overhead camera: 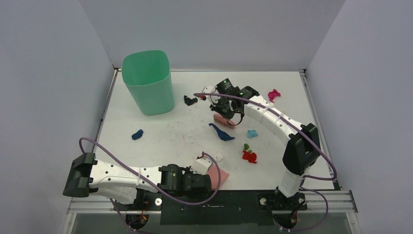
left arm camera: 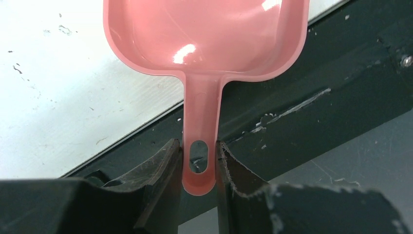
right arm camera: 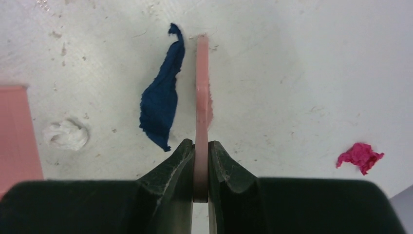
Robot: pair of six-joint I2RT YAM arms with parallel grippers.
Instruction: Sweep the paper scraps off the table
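My right gripper (overhead camera: 228, 110) is shut on the handle of the pink brush (overhead camera: 224, 120), seen edge-on in the right wrist view (right arm camera: 201, 92), over the middle of the white table (overhead camera: 165, 141). A long dark blue scrap (overhead camera: 221, 132) lies just beside the brush (right arm camera: 160, 102). Other paper scraps are black (overhead camera: 190, 100), magenta (overhead camera: 273, 94), dark blue (overhead camera: 137, 134), light blue (overhead camera: 252, 133), green (overhead camera: 246, 146), red (overhead camera: 249, 156) and white (overhead camera: 217, 157). My left gripper (overhead camera: 202, 183) is shut on the handle of the pink dustpan (left arm camera: 207, 39) at the near edge.
A tall green bin (overhead camera: 147, 83) stands at the back left. Metal rails run along the table's sides and a dark frame (left arm camera: 311, 112) along its near edge. Grey walls enclose the table. The right wrist view shows the dustpan's edge (right arm camera: 17, 131), the white scrap (right arm camera: 65, 134) and the magenta scrap (right arm camera: 359, 157).
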